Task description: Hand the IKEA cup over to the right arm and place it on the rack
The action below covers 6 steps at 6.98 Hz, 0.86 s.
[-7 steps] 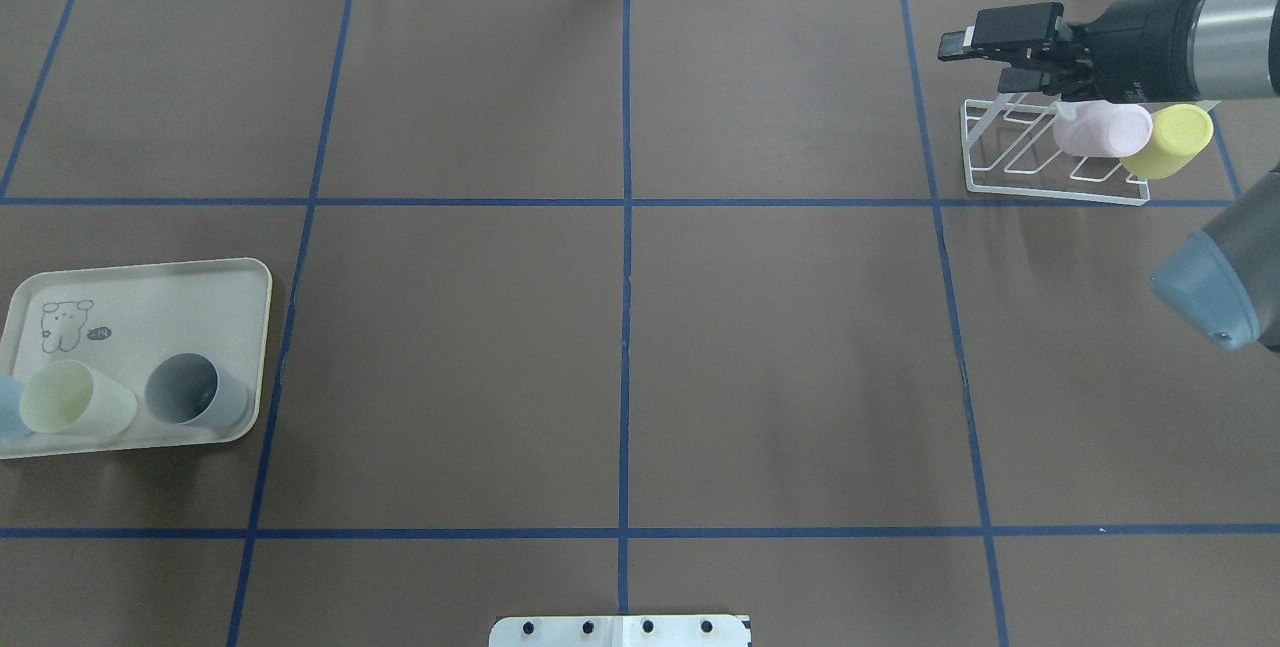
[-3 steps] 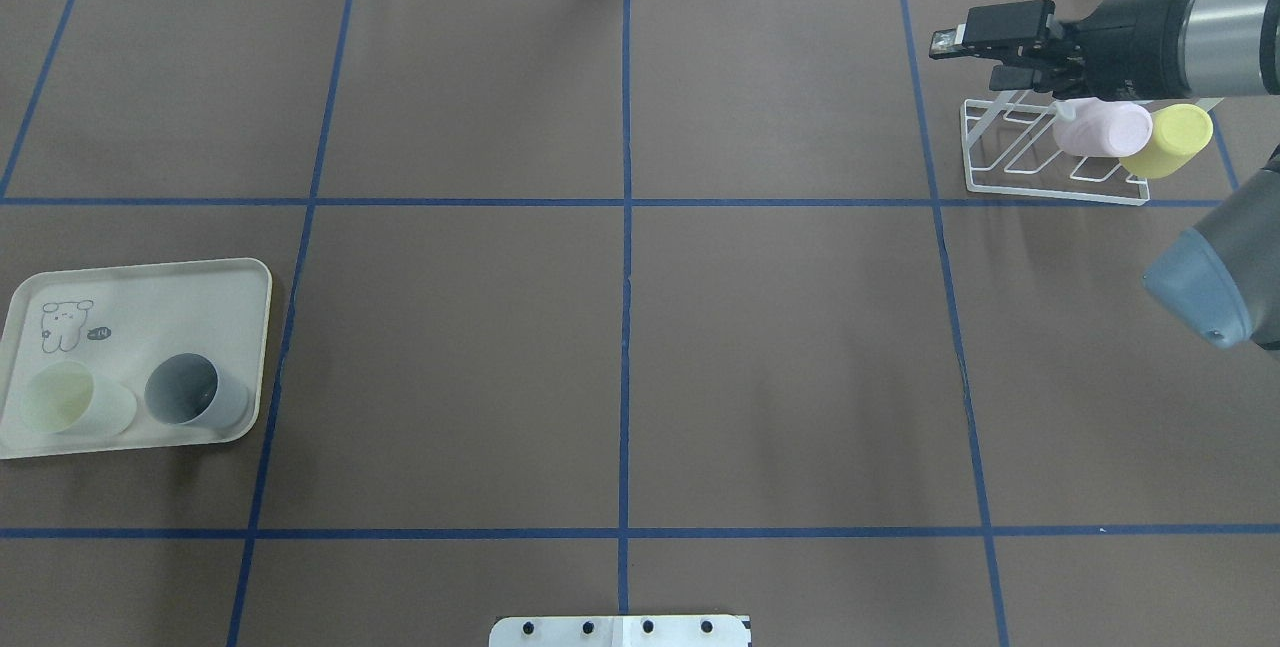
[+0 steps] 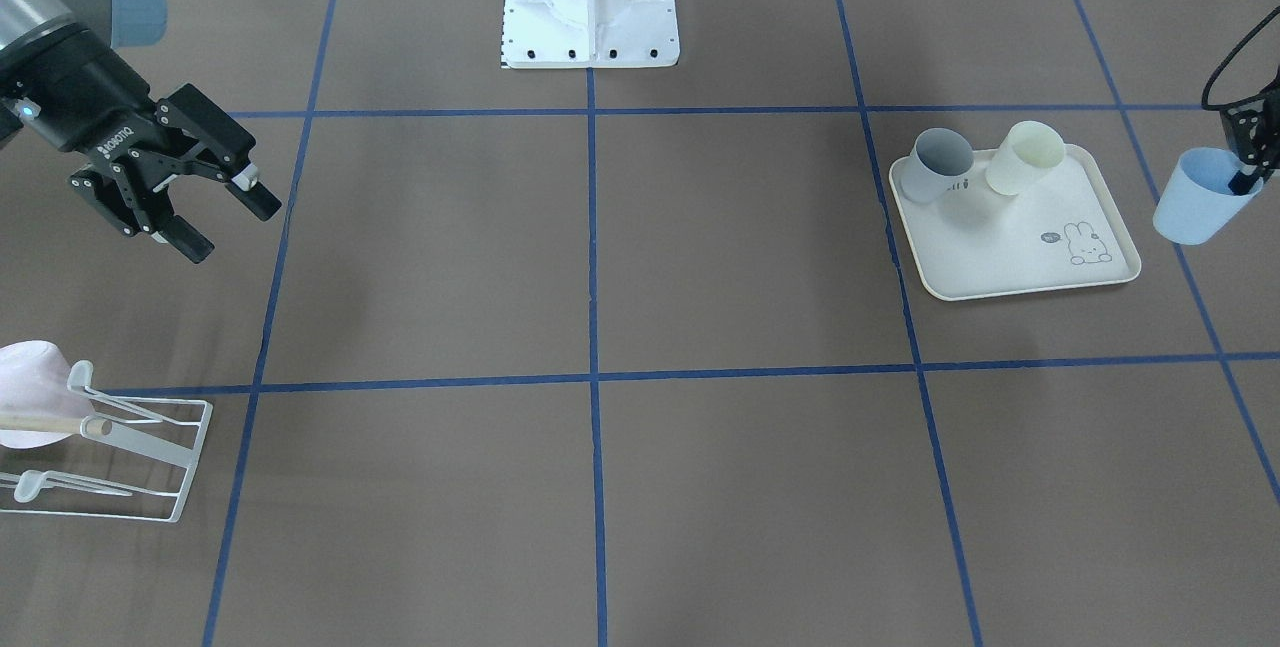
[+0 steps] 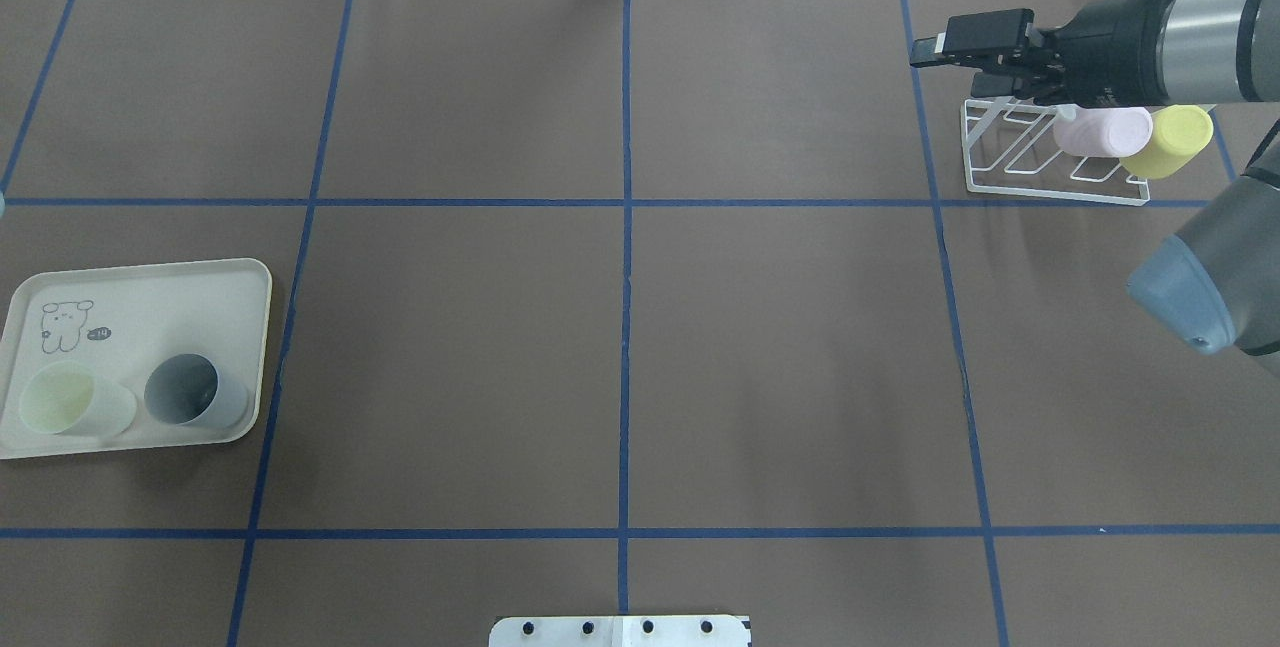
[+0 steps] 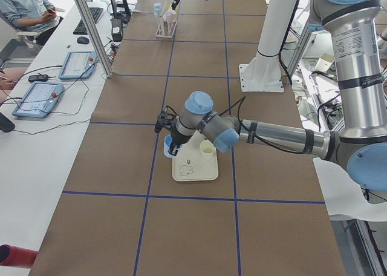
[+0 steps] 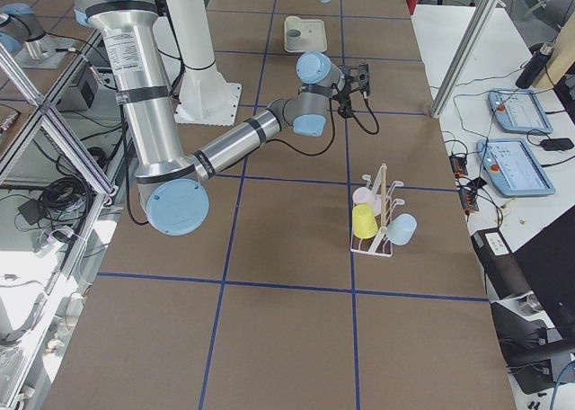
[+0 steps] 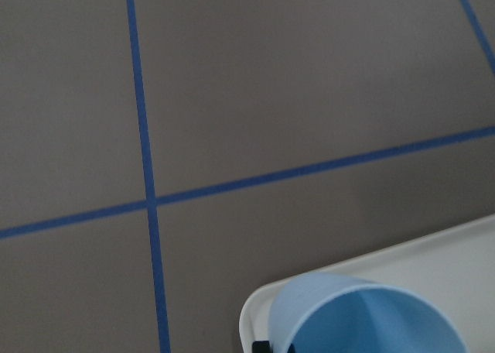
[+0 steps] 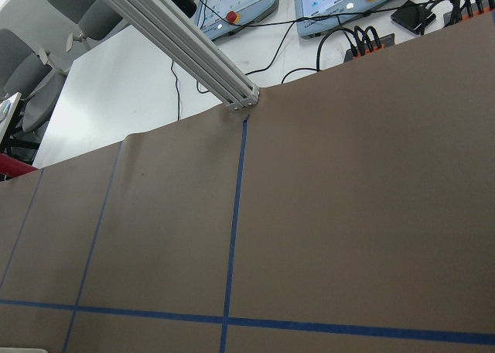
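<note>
The IKEA cup (image 3: 1193, 202) is light blue and hangs just off the tray's edge, over the table's left side. My left gripper (image 3: 1243, 179) is shut on its rim, one finger inside; the left wrist view shows the cup's mouth (image 7: 363, 320) from above. The overhead view has neither the cup nor this gripper. My right gripper (image 4: 948, 70) is open and empty, above the table just beside the far left corner of the white wire rack (image 4: 1040, 189). It also shows in the front view (image 3: 232, 229), on the right arm (image 4: 1200, 37). The rack holds a pink cup (image 4: 1102, 130) and a yellow cup (image 4: 1172, 140).
A cream tray (image 4: 150, 292) with a rabbit drawing lies at the table's left and carries a pale cream cup (image 4: 68, 403) and a grey cup (image 4: 192, 393). The right side view shows a third, light blue cup (image 6: 402, 229) on the rack. The robot's white base (image 3: 590, 2) stands mid-table at my edge.
The light blue cup at the tray's left edge has gone out of the overhead view. My right gripper has moved left and slightly forward, away from the cups on the rack.
</note>
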Each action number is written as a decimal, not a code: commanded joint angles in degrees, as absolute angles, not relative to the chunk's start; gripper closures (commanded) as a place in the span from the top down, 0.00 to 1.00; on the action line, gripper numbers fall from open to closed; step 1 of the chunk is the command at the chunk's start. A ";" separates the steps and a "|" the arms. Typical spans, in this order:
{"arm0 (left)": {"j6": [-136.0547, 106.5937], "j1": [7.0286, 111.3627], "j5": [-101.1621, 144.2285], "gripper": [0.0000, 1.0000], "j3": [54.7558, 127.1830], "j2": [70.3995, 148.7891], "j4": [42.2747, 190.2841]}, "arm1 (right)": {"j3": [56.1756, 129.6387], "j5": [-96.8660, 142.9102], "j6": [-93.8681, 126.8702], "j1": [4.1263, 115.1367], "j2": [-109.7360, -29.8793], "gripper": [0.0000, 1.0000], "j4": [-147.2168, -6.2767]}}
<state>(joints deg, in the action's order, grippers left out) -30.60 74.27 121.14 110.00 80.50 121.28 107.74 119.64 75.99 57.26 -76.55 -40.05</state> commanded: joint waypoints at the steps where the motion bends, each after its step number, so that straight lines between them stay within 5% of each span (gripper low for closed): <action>1: -45.80 74.53 121.29 0.00 110.83 89.18 118.65 | 107.14 119.44 77.77 56.69 -74.63 1.00 -40.08; 6: -91.22 61.47 121.11 0.00 111.28 102.38 129.22 | 106.17 109.18 94.10 49.76 -64.88 1.00 -39.99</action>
<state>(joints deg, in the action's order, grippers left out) -79.85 65.24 121.29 111.74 100.20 123.46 106.15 112.26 90.01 51.59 -67.09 -40.06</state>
